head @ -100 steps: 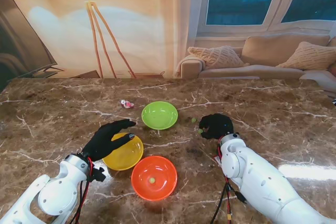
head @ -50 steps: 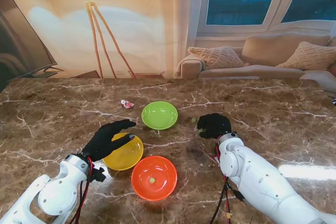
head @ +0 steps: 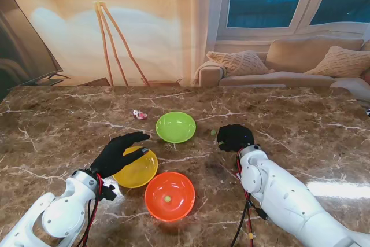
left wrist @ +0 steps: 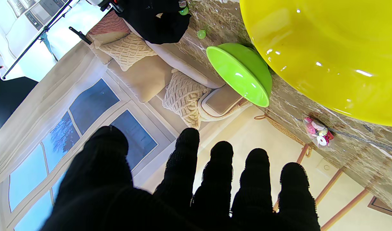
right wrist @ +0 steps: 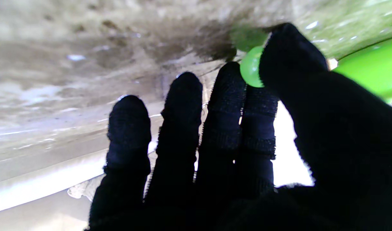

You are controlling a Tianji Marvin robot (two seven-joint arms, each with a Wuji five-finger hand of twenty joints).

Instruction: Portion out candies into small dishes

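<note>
Three dishes sit mid-table: a green dish (head: 176, 126) farthest from me, a yellow dish (head: 136, 168) and an orange dish (head: 169, 195) holding one green candy (head: 167, 198). My left hand (head: 120, 151) hovers open over the yellow dish's left rim, its fingers (left wrist: 189, 166) spread. My right hand (head: 235, 137) rests low on the table just right of the green dish. In the right wrist view its thumb and forefinger pinch a green candy (right wrist: 250, 66) against the marble. Another loose green candy (head: 213, 132) lies between that hand and the green dish.
A small clear bag of pink and white sweets (head: 139, 114) lies left of the green dish, on the far side. The brown marble table (head: 300, 125) stretches wide to both sides. A sofa and floor lamp stand beyond its far edge.
My right hand has crept slightly farther away and closed over the green candy that showed at its fingertips. The left hand and the dishes have not moved.
</note>
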